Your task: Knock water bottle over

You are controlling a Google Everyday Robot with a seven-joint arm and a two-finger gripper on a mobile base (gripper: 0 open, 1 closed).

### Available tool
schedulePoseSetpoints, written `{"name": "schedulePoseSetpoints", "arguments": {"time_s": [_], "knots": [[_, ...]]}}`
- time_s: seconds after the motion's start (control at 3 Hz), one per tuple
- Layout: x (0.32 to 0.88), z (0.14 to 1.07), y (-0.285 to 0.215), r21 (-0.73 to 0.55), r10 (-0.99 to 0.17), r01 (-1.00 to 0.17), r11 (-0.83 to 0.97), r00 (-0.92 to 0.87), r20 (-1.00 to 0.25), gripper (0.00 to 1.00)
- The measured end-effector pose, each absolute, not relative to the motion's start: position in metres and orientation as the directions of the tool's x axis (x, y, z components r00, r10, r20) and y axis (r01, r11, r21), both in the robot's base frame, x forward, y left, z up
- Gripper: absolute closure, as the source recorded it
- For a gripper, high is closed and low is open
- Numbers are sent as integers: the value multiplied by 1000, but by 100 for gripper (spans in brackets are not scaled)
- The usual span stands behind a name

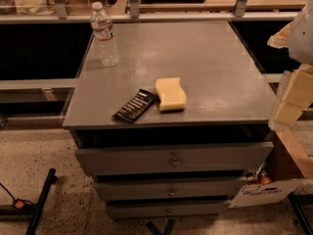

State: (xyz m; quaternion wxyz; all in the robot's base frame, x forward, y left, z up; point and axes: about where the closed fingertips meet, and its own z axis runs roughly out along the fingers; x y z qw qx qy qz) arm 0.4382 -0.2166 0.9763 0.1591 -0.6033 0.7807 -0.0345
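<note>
Tool (289, 104) beside cabinet (210, 58) edge; water bottle (104, 34) upright.

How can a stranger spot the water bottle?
The grey drawer cabinet is left of the robot's hand. At its far left corner stands the small clear ribbed plastic bottle, white-capped. It alone is upright and transparent; the yellow sponge and black wrapper lie flat.

Cream end effector (291, 101), right edge, white arm (304, 33)
</note>
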Motion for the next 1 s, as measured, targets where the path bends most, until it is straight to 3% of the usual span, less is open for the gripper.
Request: {"name": "schedulePoseSetpoints", "arguments": {"time_s": [0.67, 1.0], "knots": [[466, 979, -202, -264, -946, -931, 252, -180, -269, 0], [525, 980, -172, -298, -923, -921, 250, -134, -361, 0]]}}
